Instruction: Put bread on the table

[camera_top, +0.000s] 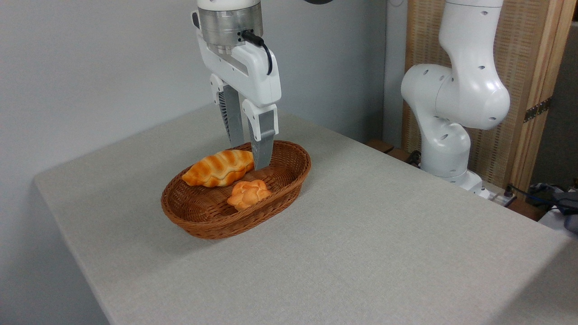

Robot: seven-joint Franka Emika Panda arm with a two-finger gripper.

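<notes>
The bread (216, 168), a long golden-orange loaf with pale ridges, lies along the far side of the brown wicker basket (198, 216). The basket stands on the table (384, 234), which has a grey-beige cloth surface. My gripper (248, 156) points straight down into the basket's right half and is open. One of its fingers (263, 144) stands in front of the loaf's right end and the other behind it. I cannot tell whether the fingers touch the loaf.
A small round knotted orange bun (248, 193) sits in the basket just in front of the loaf. The arm's white base (445, 149) stands beyond the table's far right edge. A grey wall runs behind the table.
</notes>
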